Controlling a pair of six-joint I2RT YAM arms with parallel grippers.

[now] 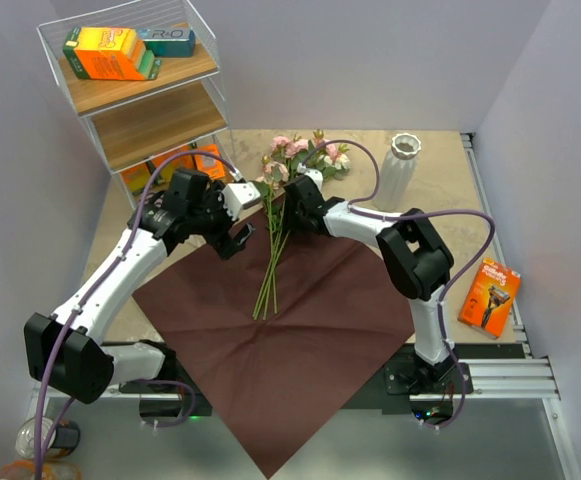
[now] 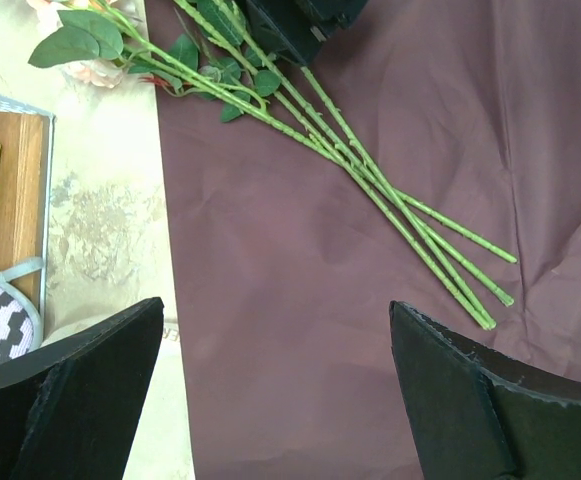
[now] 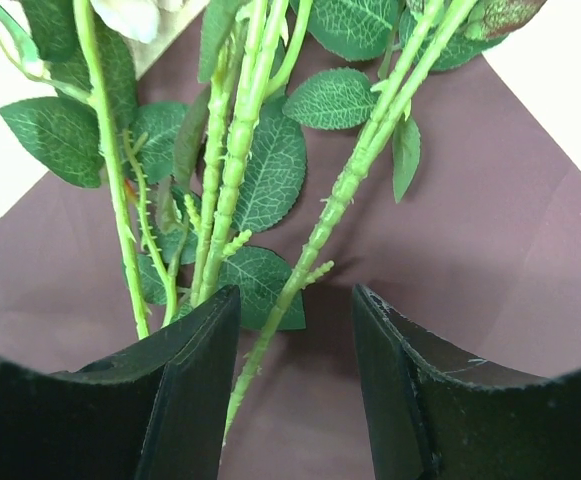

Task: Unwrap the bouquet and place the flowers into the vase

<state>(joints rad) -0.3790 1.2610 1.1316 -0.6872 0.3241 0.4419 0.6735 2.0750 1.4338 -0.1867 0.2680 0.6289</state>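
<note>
— Jaws first: how are they standing?

— I'm reading the left jaws [image 2: 275,305] as spread wide, hanging over the paper [image 1: 300,340] near the stem ends and gripping nothing. The right jaws [image 3: 295,295] are standing half apart, straddling one stem just below the leaves. Paper is showing on both sides of it, so nothing is being pinched yet.

— Where are the flowers?

— The flowers [image 1: 272,262] are lying on the opened sheet, stems pointing toward the arm bases, blooms spilling past its far corner onto the desk [image 1: 440,190]. The vase [image 1: 402,165] is standing upright at the far right, well apart from them.

— Why that setup?

— I'm judging the unwrapping as done, with the paper lying flat. The right arm is lining up near the leaves, where the stems are bunching. The left is waiting open, probably to steady things.

— Anything you're missing?

— I'm struggling to count stems. Blooms are getting cut off in both wrist views, the wrist is hiding the right jaws from above, and I'm seeing no ribbon.
</note>
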